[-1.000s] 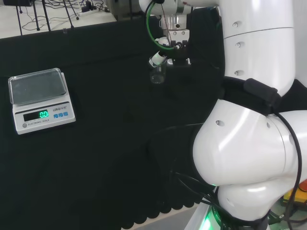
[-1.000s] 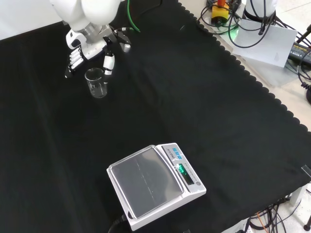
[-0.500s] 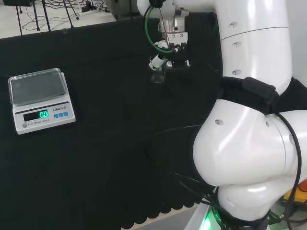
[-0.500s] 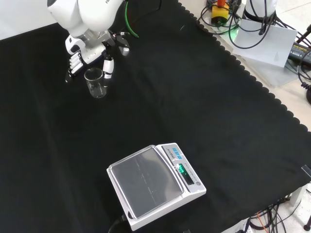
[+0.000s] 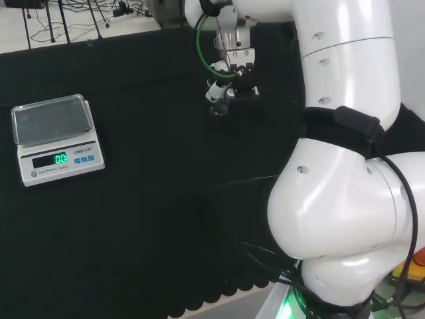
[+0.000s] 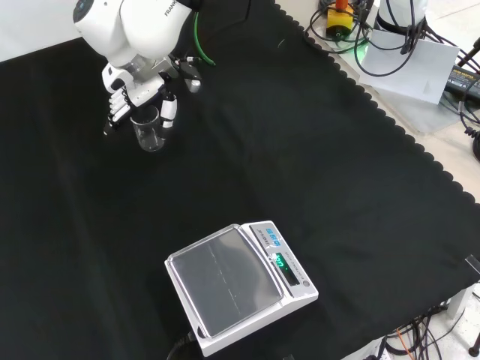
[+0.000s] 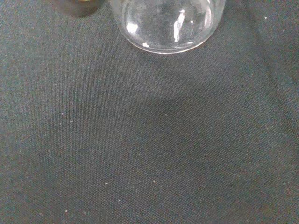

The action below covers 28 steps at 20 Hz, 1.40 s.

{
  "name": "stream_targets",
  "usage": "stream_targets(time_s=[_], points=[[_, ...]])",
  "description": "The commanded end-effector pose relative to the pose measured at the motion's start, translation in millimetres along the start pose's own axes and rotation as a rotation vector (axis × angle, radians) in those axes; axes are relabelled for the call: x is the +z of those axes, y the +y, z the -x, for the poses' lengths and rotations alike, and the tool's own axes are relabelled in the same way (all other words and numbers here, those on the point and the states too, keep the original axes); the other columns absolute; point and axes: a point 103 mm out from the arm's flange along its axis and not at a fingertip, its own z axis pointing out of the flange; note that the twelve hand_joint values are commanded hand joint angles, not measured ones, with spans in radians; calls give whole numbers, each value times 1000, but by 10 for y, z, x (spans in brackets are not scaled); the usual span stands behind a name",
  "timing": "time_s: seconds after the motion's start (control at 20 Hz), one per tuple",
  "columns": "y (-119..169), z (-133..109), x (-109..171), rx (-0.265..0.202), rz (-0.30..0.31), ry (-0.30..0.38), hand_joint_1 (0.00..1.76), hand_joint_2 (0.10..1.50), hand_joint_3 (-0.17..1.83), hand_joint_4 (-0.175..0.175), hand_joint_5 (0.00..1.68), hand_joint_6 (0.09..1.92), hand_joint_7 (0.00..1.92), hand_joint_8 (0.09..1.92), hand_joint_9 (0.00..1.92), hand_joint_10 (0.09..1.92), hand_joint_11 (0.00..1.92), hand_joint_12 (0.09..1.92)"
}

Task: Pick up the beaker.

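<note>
A small clear glass beaker [image 6: 148,130] stands upright on the black cloth at the upper left of the front view. The hand [image 6: 138,90] comes down over it from behind. Its fingers [image 6: 113,111] hang straight on the beaker's left and the thumb [image 6: 169,109] on its right, so the rim sits between them. I cannot tell whether they touch the glass. In the head view the beaker [image 5: 217,107] is faint, just below the hand [image 5: 230,85]. The wrist view has the beaker's round base [image 7: 167,25] resting on the cloth, with a dark fingertip [image 7: 77,6] beside it.
A white digital scale [image 6: 237,286] with a clear tray stands near the front edge in the front view, and the scale [image 5: 56,137] sits at the left in the head view. The arm's white links [image 5: 345,166] rise at the right. The cloth's scalloped edge [image 6: 390,120] runs along the right.
The hand has come lower and closer onto the beaker, so fingers and thumb now flank it. The beaker stays where it stood on the cloth.
</note>
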Motion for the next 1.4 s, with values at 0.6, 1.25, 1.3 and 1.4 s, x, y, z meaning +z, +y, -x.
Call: stream_targets(time_s=[0.6,1.25,1.3,1.4], points=[[84,-58,122,8,77,14,1099,1270,-116,-125,590,1474,535,1425,811,1241,956,1154],[-109,-79,-481,-12,154,17,1297,1331,-130,-104,603,1562,569,1576,853,1383,992,1123],[-143,-81,-566,-14,167,13,1303,1334,-152,-85,606,1562,581,1564,867,1364,992,1123],[-210,-85,-720,-19,192,7,1309,1336,-171,-70,611,1559,592,1552,878,1347,992,1123]])
